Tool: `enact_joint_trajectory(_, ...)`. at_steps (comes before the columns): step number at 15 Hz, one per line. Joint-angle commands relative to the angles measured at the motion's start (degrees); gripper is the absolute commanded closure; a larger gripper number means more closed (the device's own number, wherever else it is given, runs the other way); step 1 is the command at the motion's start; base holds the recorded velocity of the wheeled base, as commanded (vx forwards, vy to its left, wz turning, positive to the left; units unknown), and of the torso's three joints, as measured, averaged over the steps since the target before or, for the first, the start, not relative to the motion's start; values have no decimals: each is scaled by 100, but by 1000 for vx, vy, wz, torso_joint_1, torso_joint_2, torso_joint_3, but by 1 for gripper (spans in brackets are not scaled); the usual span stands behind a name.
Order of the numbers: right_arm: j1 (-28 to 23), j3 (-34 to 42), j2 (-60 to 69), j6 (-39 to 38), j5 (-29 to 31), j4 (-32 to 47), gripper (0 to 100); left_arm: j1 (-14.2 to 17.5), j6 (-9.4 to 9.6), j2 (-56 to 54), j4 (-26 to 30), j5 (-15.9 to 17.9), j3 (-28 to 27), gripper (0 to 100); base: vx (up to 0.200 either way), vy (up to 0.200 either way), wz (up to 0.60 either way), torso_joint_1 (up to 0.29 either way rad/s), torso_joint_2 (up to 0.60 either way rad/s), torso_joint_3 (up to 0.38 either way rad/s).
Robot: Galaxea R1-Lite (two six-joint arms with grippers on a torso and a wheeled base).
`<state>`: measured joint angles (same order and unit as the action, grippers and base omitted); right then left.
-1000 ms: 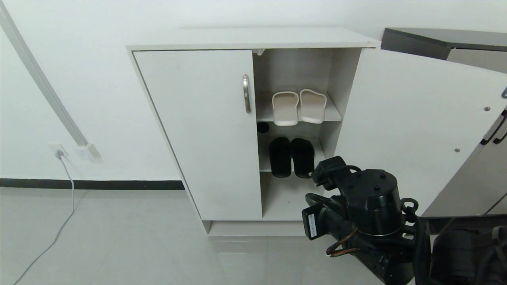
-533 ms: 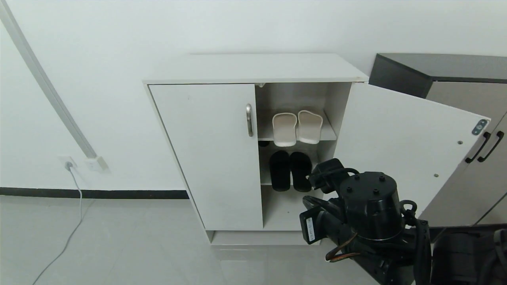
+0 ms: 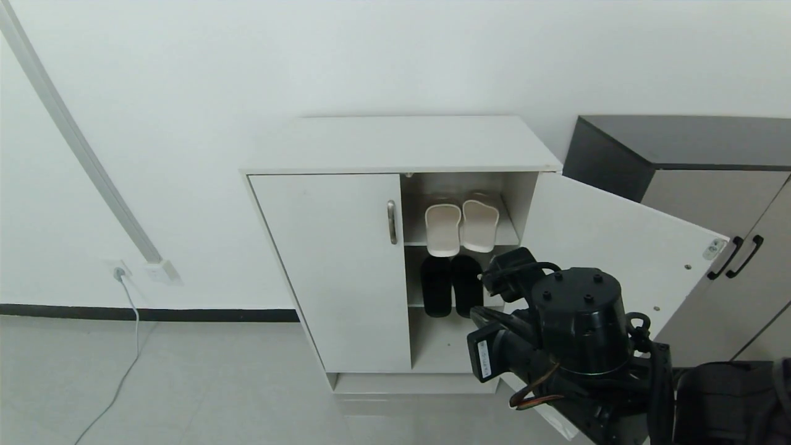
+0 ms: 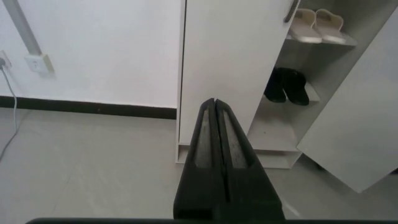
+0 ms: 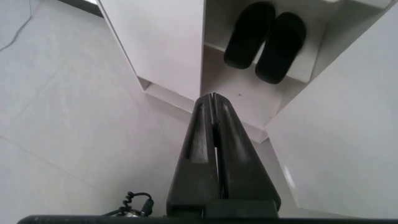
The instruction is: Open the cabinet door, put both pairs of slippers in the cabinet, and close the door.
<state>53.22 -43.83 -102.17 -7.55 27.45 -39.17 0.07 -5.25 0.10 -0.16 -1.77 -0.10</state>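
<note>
The cabinet (image 3: pixel 401 145) is plain white, as is its open door (image 3: pixel 612 247); the closed door's handle (image 3: pixel 392 222) is silver. Inside the cabinet, the upper pair of slippers (image 3: pixel 460 227) is cream and the lower pair (image 3: pixel 451 285) black. Right of the cabinet stands a dark grey unit (image 3: pixel 680 142). Left of the cabinet, a black skirting stripe (image 3: pixel 154 313) separates the white wall (image 3: pixel 185 93) from pale grey floor tiles (image 3: pixel 185 383). The left gripper (image 4: pixel 215 102) and right gripper (image 5: pixel 214 96) are black.

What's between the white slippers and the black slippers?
Just the upper shelf, which the white slippers sit on, black slippers below; the head view shows it.
</note>
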Motion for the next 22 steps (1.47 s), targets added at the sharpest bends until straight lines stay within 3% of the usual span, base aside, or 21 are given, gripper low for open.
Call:
enact_joint_trajectory(1,4,14,22,-1,6,-3,100,1,-2,8,-2,1,1,100,0,0,0,183,-500,-305)
enact_joint_trajectory(15,-5,32,30,-1,6,-3,100,1,-2,-1,-2,1,1,100,0,0,0,237,-551,-319)
enact_joint_trajectory(22,-5,58,22,8,-3,6,100,1,-2,-1,-2,1,1,100,0,0,-86,23,-58,-30)
